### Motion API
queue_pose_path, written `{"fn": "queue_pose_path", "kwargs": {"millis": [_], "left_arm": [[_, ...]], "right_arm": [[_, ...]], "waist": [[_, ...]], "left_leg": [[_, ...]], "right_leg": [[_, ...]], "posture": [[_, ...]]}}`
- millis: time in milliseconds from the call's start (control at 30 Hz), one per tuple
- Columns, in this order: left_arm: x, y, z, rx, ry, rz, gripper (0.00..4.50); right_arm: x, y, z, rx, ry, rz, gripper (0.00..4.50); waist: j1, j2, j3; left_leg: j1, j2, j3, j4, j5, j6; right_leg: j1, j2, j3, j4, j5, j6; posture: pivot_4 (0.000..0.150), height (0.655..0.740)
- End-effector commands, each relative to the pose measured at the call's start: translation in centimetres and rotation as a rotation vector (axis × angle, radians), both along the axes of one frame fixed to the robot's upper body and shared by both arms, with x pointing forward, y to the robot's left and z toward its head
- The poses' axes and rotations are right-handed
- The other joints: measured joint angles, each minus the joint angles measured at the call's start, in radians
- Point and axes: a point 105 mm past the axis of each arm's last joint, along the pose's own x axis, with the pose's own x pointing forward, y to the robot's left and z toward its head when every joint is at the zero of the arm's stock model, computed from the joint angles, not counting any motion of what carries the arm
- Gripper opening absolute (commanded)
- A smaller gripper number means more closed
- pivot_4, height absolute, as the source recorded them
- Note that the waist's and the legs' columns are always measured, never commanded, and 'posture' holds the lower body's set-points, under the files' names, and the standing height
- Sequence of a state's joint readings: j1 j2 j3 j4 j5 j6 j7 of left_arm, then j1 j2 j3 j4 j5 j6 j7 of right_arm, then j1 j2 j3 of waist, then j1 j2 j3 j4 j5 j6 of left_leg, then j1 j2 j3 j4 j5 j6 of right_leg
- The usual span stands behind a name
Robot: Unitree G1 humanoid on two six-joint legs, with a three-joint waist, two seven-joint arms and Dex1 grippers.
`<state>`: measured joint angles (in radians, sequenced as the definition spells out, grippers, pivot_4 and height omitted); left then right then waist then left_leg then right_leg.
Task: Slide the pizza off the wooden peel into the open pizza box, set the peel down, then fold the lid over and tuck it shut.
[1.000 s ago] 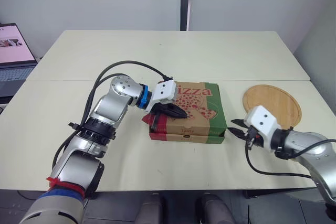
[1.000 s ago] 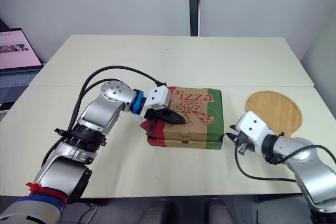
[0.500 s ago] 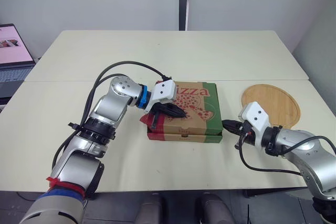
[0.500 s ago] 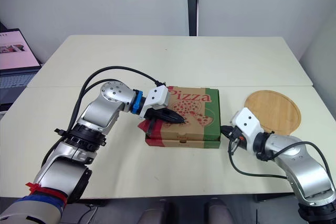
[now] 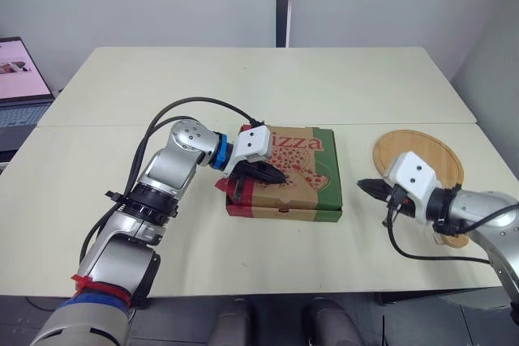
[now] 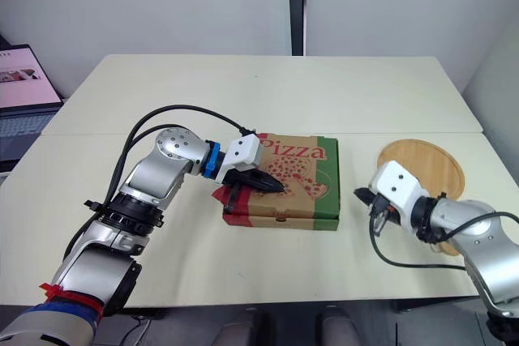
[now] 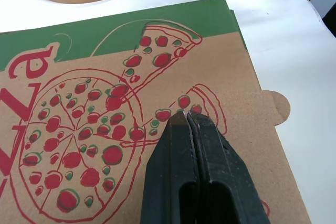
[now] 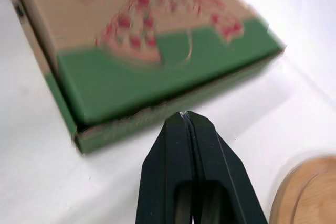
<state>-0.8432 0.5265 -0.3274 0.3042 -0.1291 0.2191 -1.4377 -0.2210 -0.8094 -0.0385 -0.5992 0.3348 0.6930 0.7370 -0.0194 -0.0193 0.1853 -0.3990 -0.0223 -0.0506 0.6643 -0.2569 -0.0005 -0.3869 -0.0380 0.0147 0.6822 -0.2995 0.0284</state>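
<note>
The pizza box (image 5: pixel 292 172) lies closed in the middle of the table, its printed lid flat. My left gripper (image 5: pixel 280 174) is shut and rests its tips on the lid (image 7: pixel 105 124), pressing down near the left half. Off the box's right side my right gripper (image 5: pixel 363 186) is shut and hangs a short way from the green edge (image 8: pixel 157 85), not touching it. The round wooden peel (image 5: pixel 422 155) lies flat on the table at the right, with nothing on it.
A laptop (image 5: pixel 20 79) stands open at the table's far left edge. The table's rear half (image 5: pixel 268 79) is bare. A seam runs across the tabletop behind the box.
My right gripper has drawn back to the right, away from the box's right side. The box has settled flat and shifted slightly left. The left gripper stays on the lid.
</note>
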Motion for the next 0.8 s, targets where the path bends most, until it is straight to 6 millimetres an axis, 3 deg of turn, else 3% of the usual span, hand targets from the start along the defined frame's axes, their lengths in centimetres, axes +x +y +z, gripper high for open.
{"fn": "queue_pose_path", "kwargs": {"millis": [33,233,400,500,600,800], "left_arm": [[-0.1,0.2,0.5,-0.012,-0.019,0.008,0.00],[-0.4,2.2,4.2,-0.118,-0.040,0.077,0.00],[0.1,7.2,5.7,-0.080,-0.075,0.239,0.00],[0.3,11.0,5.1,0.023,-0.097,0.332,0.00],[0.0,12.7,3.9,0.104,-0.104,0.355,0.00],[-0.6,11.5,2.3,0.080,-0.073,0.335,0.00]], "right_arm": [[-0.3,3.3,0.4,0.030,-0.023,0.106,0.03],[0.8,7.9,-2.2,0.001,-0.005,0.234,0.03],[1.2,10.0,-1.7,0.003,-0.038,0.309,0.03],[1.1,11.2,-1.4,0.002,-0.050,0.359,0.03],[1.1,11.5,-1.3,-0.003,-0.056,0.383,0.03],[1.2,11.8,-0.9,-0.005,-0.064,0.402,0.03]], "waist": [[-0.004,0.000,0.000],[-0.010,0.000,0.000],[-0.014,0.000,0.000],[-0.013,0.000,0.000],[-0.011,0.000,0.000],[0.004,0.000,0.000]], "left_leg": [[0.000,0.000,0.000,0.000,0.000,0.000],[-0.001,0.000,0.000,0.000,0.000,0.000],[0.000,0.000,0.000,0.000,0.000,0.000],[0.000,0.000,0.000,-0.001,0.000,0.000],[-0.001,0.000,0.000,-0.001,0.000,0.000],[-0.001,-0.001,0.000,0.000,0.000,0.000]], "right_leg": [[0.000,0.000,0.000,0.000,0.000,0.000],[-0.002,0.000,0.000,0.000,0.000,0.000],[-0.002,0.000,0.000,0.000,0.000,0.000],[-0.002,0.000,0.000,0.000,0.000,0.000],[-0.002,0.000,0.000,0.000,0.000,0.000],[-0.002,-0.002,-0.001,0.000,0.000,0.000]], "posture": [[0.150,0.7400],[0.150,0.7400],[0.150,0.7400],[0.150,0.7400],[0.150,0.7400],[0.150,0.7400]]}}
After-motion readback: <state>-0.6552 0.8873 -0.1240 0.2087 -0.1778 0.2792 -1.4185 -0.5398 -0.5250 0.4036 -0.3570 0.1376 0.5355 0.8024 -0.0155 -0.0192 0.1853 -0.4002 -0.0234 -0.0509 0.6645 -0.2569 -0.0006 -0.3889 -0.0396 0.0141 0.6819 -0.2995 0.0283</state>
